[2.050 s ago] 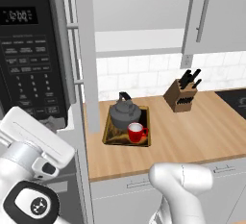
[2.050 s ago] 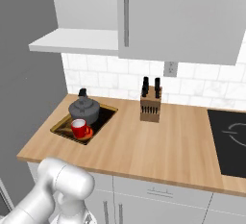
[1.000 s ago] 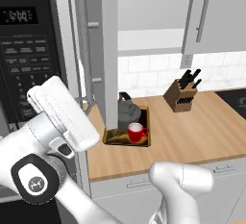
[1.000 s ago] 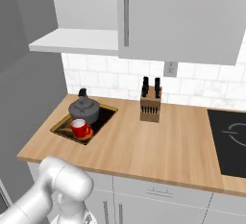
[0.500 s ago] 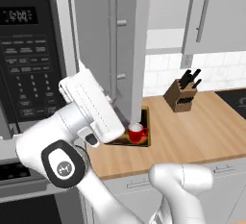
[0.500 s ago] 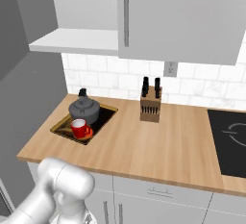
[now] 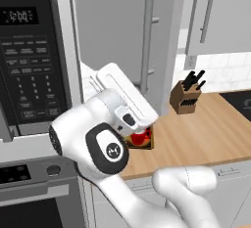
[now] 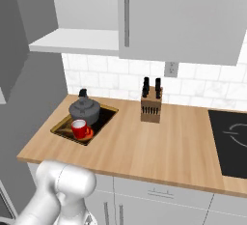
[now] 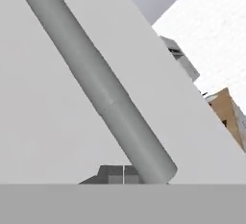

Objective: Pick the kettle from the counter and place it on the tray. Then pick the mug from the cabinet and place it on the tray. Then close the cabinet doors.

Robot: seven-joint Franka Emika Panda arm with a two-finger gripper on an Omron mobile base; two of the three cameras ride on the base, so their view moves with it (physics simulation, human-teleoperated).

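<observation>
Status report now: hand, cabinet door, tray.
Hand shut, pressed against cabinet door by its bar handle. Door part swung. Kettle and mug on tray. Nothing in the way.

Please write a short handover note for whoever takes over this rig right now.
Gripper: jaws shut, holding nothing, against the left cabinet door beside its bar handle.
Kettle and mug both sit on the tray on the counter.
Done: both placements.
Left: the left door is part-way swung, not yet closed; the right door looks closed.
</observation>
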